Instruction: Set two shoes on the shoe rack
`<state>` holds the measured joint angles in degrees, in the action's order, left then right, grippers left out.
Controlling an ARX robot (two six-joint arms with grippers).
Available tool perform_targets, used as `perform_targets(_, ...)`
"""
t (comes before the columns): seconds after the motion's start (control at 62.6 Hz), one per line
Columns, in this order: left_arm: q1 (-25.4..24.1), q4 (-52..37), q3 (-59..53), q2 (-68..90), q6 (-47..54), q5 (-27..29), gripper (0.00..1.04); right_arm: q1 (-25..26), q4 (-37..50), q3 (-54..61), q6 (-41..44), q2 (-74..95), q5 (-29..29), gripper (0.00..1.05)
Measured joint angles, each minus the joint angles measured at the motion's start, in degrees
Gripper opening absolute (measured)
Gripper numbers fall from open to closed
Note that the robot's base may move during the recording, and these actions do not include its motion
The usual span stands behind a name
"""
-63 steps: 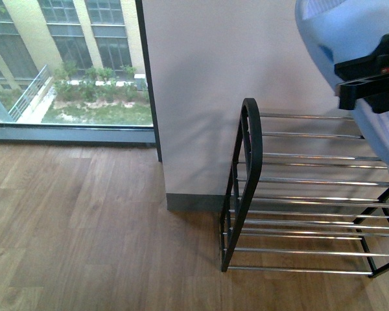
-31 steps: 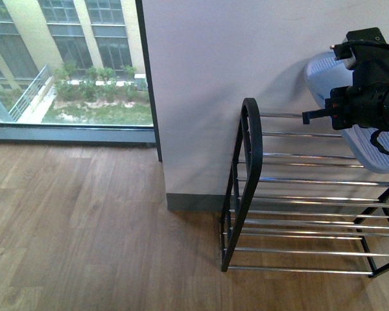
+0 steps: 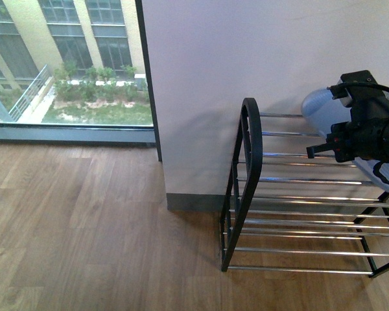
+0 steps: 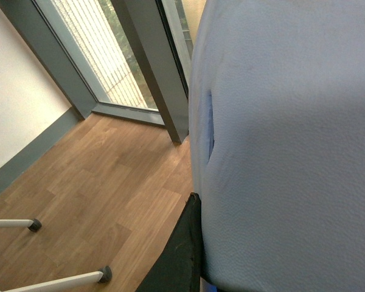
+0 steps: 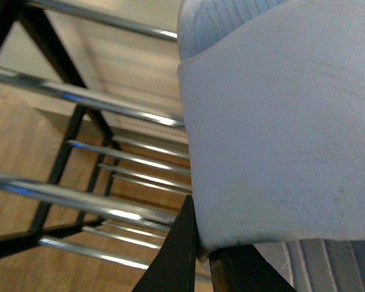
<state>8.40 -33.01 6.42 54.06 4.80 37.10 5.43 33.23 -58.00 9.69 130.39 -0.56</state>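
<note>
While your right gripper [image 3: 340,146] clamped one shoe [image 3: 324,107] above the rack [image 3: 249,181], your left jaws gripped the other shoe [image 4: 286,140].

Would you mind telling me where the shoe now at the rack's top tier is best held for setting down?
By the upper's edge near the collar, coming from above, as the right gripper does: the shoe hangs footbed-out over the shoe rack, and the soft wall is thin enough for the jaws to pinch, judging by the right wrist view.
</note>
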Motion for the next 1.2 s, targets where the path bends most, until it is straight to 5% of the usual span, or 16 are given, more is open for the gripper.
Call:
perform_targets(0.447,0.0,0.0,0.0,0.0,0.0,0.0,0.02,-0.5,-10.3,-7.4,-16.1,0.6,-0.3,0.02)
perform_targets(1.198,0.0,0.0,0.0,0.0,0.0,0.0,0.02,3.5,-13.8,-14.1,-17.2,4.3,5.2,0.02)
